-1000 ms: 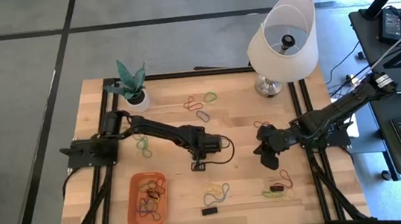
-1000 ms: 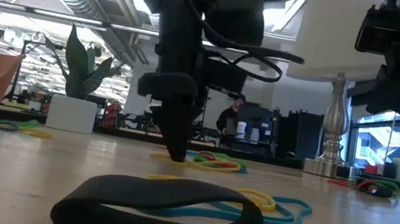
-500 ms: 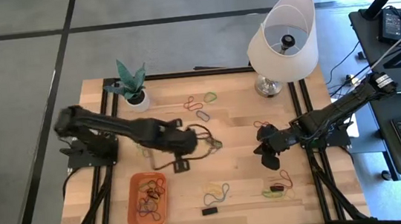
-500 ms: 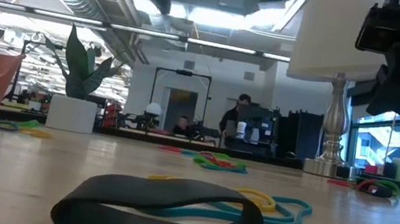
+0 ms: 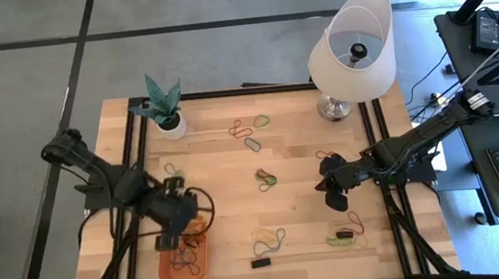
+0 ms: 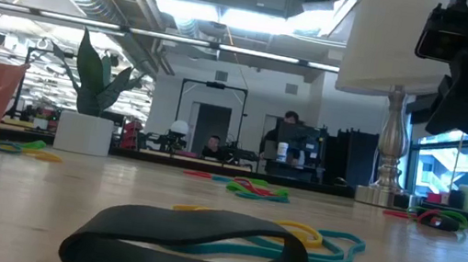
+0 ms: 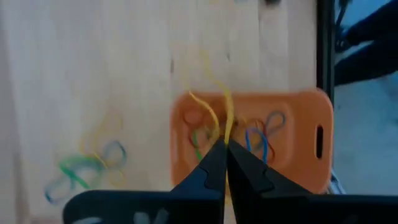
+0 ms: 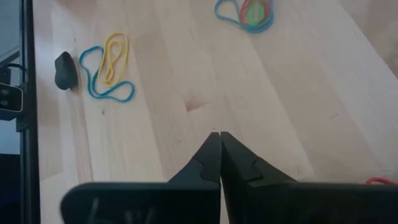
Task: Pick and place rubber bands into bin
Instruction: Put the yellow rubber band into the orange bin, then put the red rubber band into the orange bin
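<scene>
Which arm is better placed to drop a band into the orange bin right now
Left. The left gripper is over the bin, shut on a yellow rubber band. The right gripper is far across the table, shut and empty.

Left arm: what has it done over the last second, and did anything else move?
The left gripper swung from mid-table back over the bin, fingers shut on yellow rubber bands hanging above it. A small cluster now lies at mid-table. The right gripper stayed shut near the table's right side; the lamp and plant are unmoved.
</scene>
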You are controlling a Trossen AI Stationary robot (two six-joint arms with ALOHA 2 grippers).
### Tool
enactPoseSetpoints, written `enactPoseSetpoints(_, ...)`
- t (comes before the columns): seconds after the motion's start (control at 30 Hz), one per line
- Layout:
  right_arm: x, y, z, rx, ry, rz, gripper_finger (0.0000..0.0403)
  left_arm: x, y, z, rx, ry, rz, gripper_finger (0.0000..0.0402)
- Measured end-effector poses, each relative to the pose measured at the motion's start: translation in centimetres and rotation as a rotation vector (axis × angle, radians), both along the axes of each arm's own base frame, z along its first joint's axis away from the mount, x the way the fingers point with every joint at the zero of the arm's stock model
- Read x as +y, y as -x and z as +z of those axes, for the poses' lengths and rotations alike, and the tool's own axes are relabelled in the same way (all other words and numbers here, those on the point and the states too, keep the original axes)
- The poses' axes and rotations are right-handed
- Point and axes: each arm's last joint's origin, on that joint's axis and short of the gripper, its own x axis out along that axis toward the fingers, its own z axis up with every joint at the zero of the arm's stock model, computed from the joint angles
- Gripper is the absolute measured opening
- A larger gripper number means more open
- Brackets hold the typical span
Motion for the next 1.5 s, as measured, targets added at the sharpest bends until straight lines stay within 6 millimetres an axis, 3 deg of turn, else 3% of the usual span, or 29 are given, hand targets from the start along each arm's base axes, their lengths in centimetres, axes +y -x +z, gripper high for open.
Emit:
enactPoseSetpoints(0.13,0.0,0.0,0.0,-0.001,0.003,-0.002,0.0,-1.8,0.1,-1.4,0.061,-0.022,0.016,0.0002)
enactPoseSetpoints(0.33,-0.1,0.0,0.0,-0.008,0.023,-0.011,0.0,-2.8,-1.0,-6.0,0.174,-0.092,0.158,0.0002)
enactPoseSetpoints(0.43,-0.1,0.0,0.0,-0.009,0.029,-0.004,0.0,-3.5,-1.6,-8.5,0.196,-0.055,0.128,0.0002)
enactPoseSetpoints(0.6,-0.1,0.0,0.0,-0.009,0.029,-0.004,0.0,-3.9,-1.7,-12.0,0.219,-0.024,0.153,0.0002)
enactPoseSetpoints(0.73,-0.1,0.0,0.0,-0.009,0.016,-0.017,0.0,-3.6,-1.4,-13.4,0.257,-0.043,0.241,0.001)
enactPoseSetpoints(1.2,-0.1,0.0,0.0,-0.01,0.026,-0.003,0.0,-3.1,-1.2,-12.8,0.247,-0.017,0.292,0.0114)
enactPoseSetpoints(1.37,-0.1,0.0,0.0,-0.008,0.01,-0.02,0.0,-1.8,-1.5,-10.6,0.174,0.023,0.332,0.0122)
enactPoseSetpoints(1.5,0.0,-0.1,0.1,-0.014,0.006,-0.022,0.0001,0.1,-2.1,-7.9,-0.002,-0.002,0.413,0.0109)
